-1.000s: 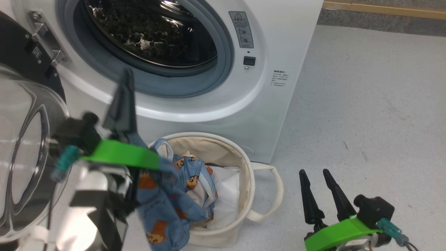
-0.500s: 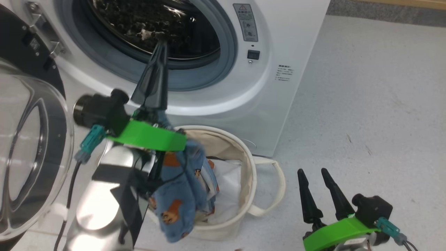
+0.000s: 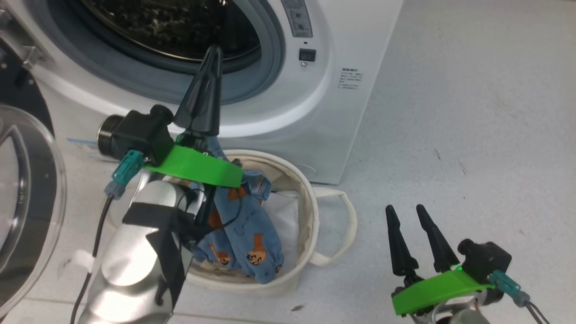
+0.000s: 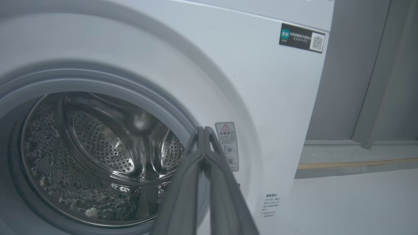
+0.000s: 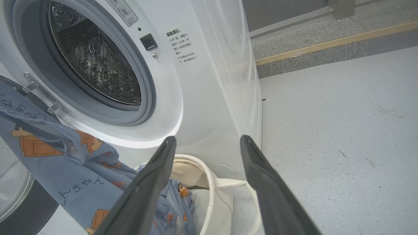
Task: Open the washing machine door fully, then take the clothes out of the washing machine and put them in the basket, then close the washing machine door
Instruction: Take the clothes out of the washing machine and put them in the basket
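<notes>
The left claw [image 3: 214, 49], clenched on the clothes [image 3: 245, 234], holds them over the basket [image 3: 309, 211]; the right claw [image 3: 405, 208], near right, is released.

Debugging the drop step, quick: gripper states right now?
Left gripper: shut on the clothes; they hang from its grip into the basket.
Right gripper: open, empty.

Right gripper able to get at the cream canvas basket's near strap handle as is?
Probably yes. The right gripper, open, stands beside the round cream canvas basket; just bare grey floor lies between it and the strap handle. The light-blue cartoon-print clothes hang over its opposite side.
</notes>
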Tool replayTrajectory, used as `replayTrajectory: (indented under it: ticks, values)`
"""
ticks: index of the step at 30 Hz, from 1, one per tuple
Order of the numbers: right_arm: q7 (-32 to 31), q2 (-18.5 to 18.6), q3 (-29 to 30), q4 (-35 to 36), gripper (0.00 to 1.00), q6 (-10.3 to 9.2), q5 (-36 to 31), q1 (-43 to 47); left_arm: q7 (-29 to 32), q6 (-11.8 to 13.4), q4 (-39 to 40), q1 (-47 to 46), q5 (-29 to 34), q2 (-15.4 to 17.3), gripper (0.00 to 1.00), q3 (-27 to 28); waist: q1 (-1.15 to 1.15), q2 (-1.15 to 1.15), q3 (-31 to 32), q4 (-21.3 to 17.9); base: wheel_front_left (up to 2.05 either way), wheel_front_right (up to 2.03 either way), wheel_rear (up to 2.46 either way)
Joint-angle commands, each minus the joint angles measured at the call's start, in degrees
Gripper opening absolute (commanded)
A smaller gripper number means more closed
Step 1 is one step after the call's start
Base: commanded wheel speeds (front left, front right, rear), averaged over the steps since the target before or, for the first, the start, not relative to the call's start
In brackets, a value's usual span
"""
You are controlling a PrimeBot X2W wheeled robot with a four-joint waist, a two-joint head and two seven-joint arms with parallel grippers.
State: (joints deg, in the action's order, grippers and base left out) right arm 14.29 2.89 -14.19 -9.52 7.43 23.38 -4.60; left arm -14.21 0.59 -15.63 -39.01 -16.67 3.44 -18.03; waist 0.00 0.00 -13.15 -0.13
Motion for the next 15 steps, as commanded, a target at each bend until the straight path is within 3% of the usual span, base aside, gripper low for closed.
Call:
replayTrajectory:
  ticks: [1, 7, 15]
  values:
    - [0.71, -0.02, -1.26, 1.99, 1.0, 0.06, 0.18, -1.6, 0.01, 0.43, 0.67, -1.62, 0.37, 1.81, 0.0, 1.97, 0.0, 0.0, -0.68, -0.43, 0.0, 0.0, 0.0]
    - [0.71, -0.02, -1.12, 1.99, 1.0, 0.06, -0.25, -2.63, -0.52, 0.28, -6.32, -2.55, 0.17, 2.52, 0.0, 3.25, 0.0, 0.0, -3.07, -1.25, 0.0, 0.0, 0.0]
    - [0.71, -0.02, -1.56, 3.06, 1.0, 0.06, -0.52, -5.19, -0.76, -1.85, -18.18, -5.26, 1.09, 2.47, 0.0, 3.39, 0.0, 0.0, -8.68, -3.18, 0.0, 0.0, 0.0]
